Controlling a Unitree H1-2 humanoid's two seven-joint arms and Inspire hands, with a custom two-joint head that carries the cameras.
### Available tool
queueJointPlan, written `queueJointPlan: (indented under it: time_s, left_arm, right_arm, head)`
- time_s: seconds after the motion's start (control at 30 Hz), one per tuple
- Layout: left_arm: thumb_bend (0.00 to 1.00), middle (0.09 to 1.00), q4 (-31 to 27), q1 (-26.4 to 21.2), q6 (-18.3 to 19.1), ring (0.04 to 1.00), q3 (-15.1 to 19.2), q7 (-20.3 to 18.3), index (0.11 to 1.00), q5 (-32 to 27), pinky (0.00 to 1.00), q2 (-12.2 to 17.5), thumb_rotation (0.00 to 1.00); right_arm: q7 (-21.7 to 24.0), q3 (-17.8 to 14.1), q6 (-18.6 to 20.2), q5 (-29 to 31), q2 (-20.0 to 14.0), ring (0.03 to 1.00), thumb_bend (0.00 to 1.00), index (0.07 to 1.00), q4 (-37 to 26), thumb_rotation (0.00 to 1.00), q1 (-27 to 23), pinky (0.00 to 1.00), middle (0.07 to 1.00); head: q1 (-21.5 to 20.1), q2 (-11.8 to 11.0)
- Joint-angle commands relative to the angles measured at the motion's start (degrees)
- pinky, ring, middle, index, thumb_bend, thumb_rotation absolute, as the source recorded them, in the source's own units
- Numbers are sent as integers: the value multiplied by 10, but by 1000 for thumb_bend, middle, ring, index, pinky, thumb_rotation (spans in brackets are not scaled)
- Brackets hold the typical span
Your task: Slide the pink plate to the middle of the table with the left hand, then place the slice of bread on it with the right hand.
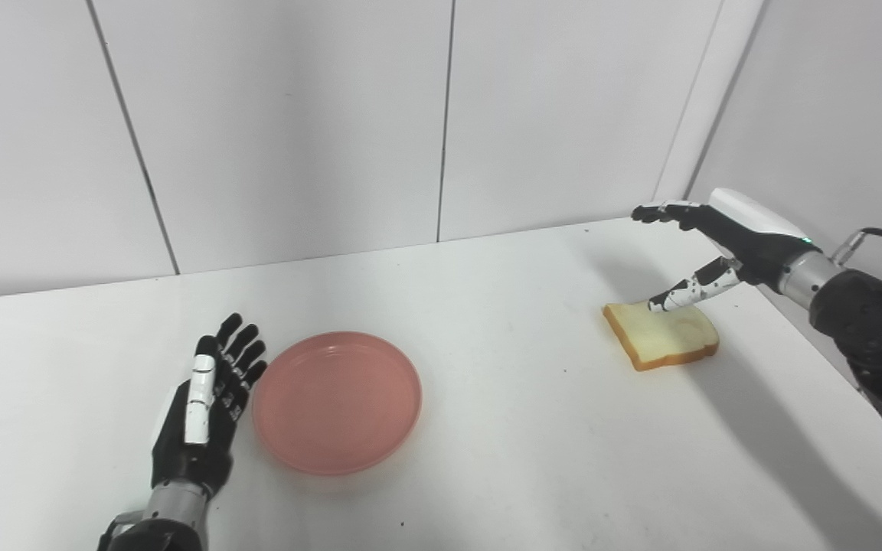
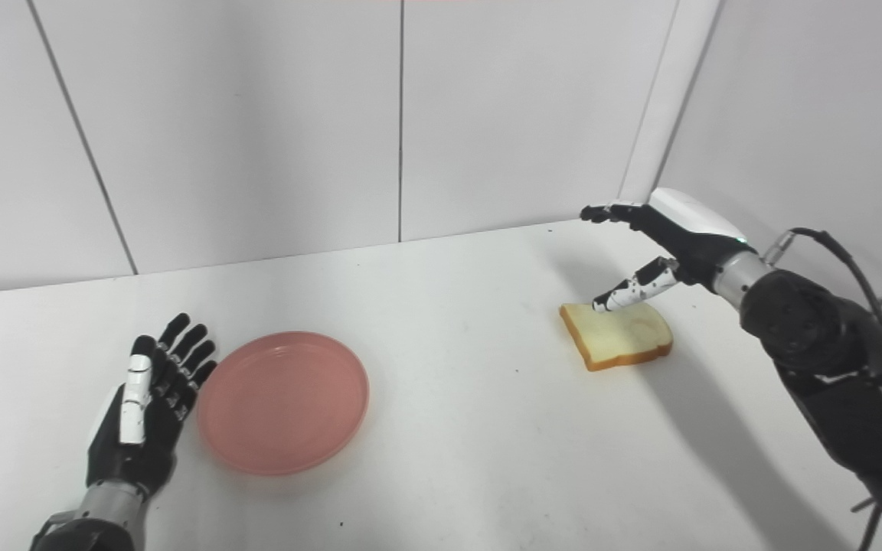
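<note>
Left hand [image 1: 207, 409] (released) beside pink plate [image 1: 336, 402] on white table [image 1: 502, 428]; right hand [image 1: 705, 252] released above bread [image 1: 661, 334].

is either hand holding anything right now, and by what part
Nothing is held. The left hand is open beside the pink plate; the right hand is open over the bread.

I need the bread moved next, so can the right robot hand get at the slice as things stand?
Probably yes. The right robot hand is open just above the slice of bread, thumb near its top, and nothing lies between them. The pink plate sits well off to the side.
</note>
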Motion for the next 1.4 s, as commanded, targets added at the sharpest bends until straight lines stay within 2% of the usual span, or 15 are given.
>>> queueJointPlan:
  time_s: [0.0,0.13,0.2,0.23,0.33,0.37,0.4,0.5,0.57,0.63,0.73,0.93,1.1,1.23,1.37]
  left_arm:
    - [646,944,-2,-7,3,943,2,-7,917,-7,937,7,921]
    - [647,945,-6,-7,7,944,2,-10,919,-7,935,12,922]
    - [649,947,-10,-6,10,946,1,-11,920,-8,937,13,923]
    - [647,950,-11,-6,10,948,1,-11,923,-8,939,13,925]
    - [646,950,-13,-5,11,947,2,-11,921,-10,939,13,922]
    - [645,950,-14,-5,11,947,1,-11,921,-10,939,13,921]
    - [646,950,-15,-4,10,948,1,-12,921,-10,940,13,924]
    - [644,952,-16,-4,10,951,1,-13,922,-11,944,13,925]
    - [642,951,-16,-4,11,949,1,-13,920,-11,941,13,925]
    - [645,950,-19,-4,15,948,1,-13,919,-11,941,14,924]
    - [648,947,-25,-3,20,946,1,-11,916,-11,939,13,915]
    - [643,950,-29,0,20,949,0,-14,922,-11,946,14,927]
    - [644,950,-33,0,25,950,1,-12,918,-11,946,13,920]
    - [643,949,-28,-1,21,950,2,-12,919,-10,946,13,924]
    - [649,950,-26,-1,21,950,3,-12,920,-10,947,13,922]
  right_arm:
    - [13,7,-2,-24,-33,884,924,857,-2,179,-29,839,875]
    - [41,45,5,-77,-47,896,927,878,12,164,-54,817,903]
    - [58,64,9,-102,-52,924,930,893,20,157,-67,856,920]
    - [67,75,8,-116,-53,947,942,907,27,151,-75,915,934]
    - [88,101,5,-151,-59,965,944,928,42,167,-91,938,959]
    - [94,104,4,-151,-59,967,943,931,47,170,-92,939,963]
    - [100,107,6,-152,-59,967,946,937,53,170,-95,882,977]
    - [113,112,5,-156,-54,970,951,945,69,164,-101,835,986]
    - [116,120,-3,-163,-50,979,954,948,83,160,-106,854,985]
    - [118,132,-8,-176,-47,988,958,961,97,171,-114,919,984]
    - [121,147,-6,-189,-42,986,959,964,120,173,-125,907,982]
    - [125,171,-11,-213,-31,1000,995,989,152,172,-138,996,1000]
    - [124,187,-19,-226,-24,1000,1000,992,171,191,-145,978,1000]
    - [105,184,-47,-222,-14,1000,1000,987,193,178,-145,992,1000]
    - [106,188,-53,-236,-8,1000,1000,994,192,188,-148,1000,999]
  head:
    - [0,0]
    - [-9,1]
    - [-11,1]
    - [-12,1]
    - [-14,1]
    - [-15,0]
    - [-15,0]
    - [-15,-1]
    - [-15,2]
    - [-15,2]
    - [-18,2]
    - [-22,3]
    - [-22,3]
    - [-21,4]
    - [-22,4]
